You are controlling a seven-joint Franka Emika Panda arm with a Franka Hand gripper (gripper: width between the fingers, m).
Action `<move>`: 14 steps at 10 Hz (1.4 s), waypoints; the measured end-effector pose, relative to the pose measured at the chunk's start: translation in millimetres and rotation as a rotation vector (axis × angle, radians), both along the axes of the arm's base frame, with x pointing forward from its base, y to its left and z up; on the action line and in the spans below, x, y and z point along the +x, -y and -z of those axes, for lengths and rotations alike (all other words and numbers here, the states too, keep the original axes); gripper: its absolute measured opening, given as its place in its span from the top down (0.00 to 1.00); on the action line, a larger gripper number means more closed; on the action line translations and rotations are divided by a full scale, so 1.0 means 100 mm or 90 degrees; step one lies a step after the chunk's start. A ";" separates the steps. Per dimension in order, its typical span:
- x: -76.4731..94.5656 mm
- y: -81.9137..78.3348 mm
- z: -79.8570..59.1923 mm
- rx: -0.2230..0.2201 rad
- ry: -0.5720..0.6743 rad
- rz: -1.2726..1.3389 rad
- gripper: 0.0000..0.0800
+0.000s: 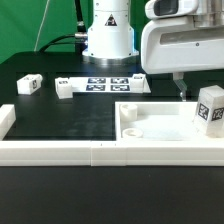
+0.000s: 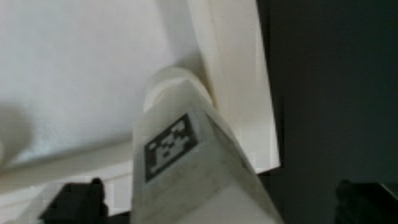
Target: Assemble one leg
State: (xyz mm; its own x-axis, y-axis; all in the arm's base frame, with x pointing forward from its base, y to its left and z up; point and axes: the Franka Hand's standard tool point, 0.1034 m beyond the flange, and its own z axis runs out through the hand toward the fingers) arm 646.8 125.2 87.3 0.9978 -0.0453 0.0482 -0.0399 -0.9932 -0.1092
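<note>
Standing on the smooth white panel [image 1: 150,125], stubby tagged leg [image 1: 209,108]; gripper [image 1: 180,88] open.

The scene is viewed by the exterior camera from low at the table's front, facing the arm's base [image 1: 108,40] across the black table [image 1: 70,118]. The leg [image 2: 192,150] and white panel [image 2: 89,70] are seen from very near by the wrist camera. Both are shared at the exterior frame's right.
</note>
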 end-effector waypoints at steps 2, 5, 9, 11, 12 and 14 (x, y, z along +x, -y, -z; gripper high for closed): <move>0.00 0.04 0.01 -0.025 0.014 -0.118 0.19; 0.01 0.07 0.02 -0.039 0.033 -0.271 0.21; 0.01 0.07 0.02 -0.039 0.033 -0.269 0.63; 0.01 0.07 0.02 -0.038 0.031 -0.245 0.64; 0.01 0.08 0.02 -0.038 0.031 -0.246 0.64; -0.01 0.10 0.03 -0.008 0.040 -0.061 0.64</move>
State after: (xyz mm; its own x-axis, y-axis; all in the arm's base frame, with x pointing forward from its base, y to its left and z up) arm 645.6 115.4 84.4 0.9925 0.0508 0.1110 0.0616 -0.9934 -0.0968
